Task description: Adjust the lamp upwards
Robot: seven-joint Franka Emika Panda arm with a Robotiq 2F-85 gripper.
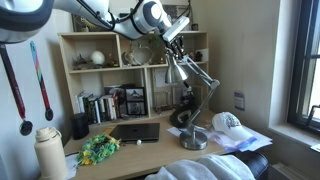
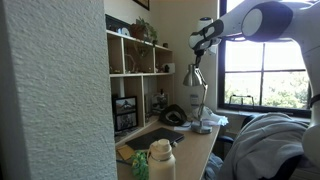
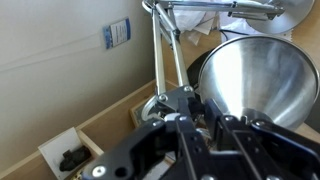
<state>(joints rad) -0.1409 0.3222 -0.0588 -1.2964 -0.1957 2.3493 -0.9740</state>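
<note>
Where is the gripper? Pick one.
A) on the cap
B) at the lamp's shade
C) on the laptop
B: the gripper is high up by the shade of the lamp, well above the desk, and the shade fills the wrist view right beside it.

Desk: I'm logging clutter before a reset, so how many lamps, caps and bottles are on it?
Lamp: 1
Cap: 1
Bottle: 1
Total: 3
</note>
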